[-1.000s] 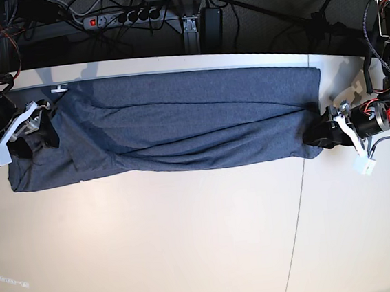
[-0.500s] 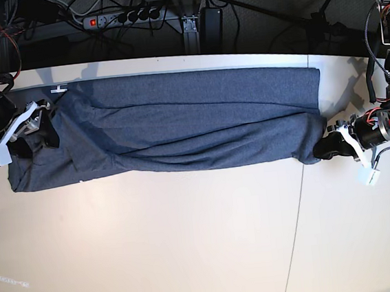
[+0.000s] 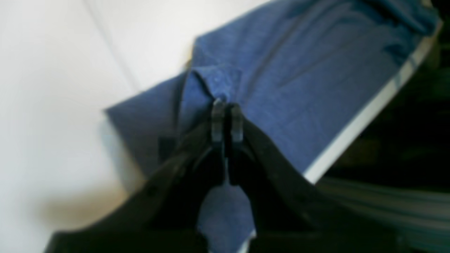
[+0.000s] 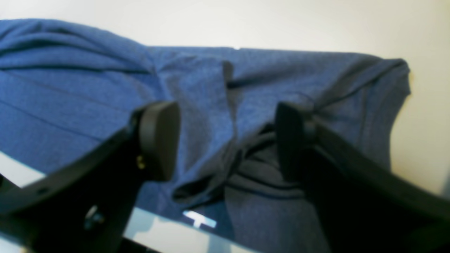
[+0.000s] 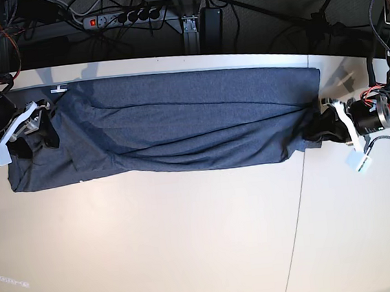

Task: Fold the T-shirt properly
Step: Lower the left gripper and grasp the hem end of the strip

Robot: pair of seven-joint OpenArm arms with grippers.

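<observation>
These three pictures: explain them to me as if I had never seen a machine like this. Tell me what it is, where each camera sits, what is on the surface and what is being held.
This is a robot with two arms working at a pale table. One picture looks straight down from above; the other two come from small cameras mounted on each arm's wrist, looking along its pincers.

On the table lies a blue-grey T-shirt, folded lengthwise into a long band with some wrinkles.

The left gripper, on the right side of the overhead picture, has its two fingers pressed together on a pinch of cloth at that end of the T-shirt.

The right gripper, at the other end, stands wide open well above the bunched fabric and holds nothing.

Behind the table are cables and a power strip.
</observation>
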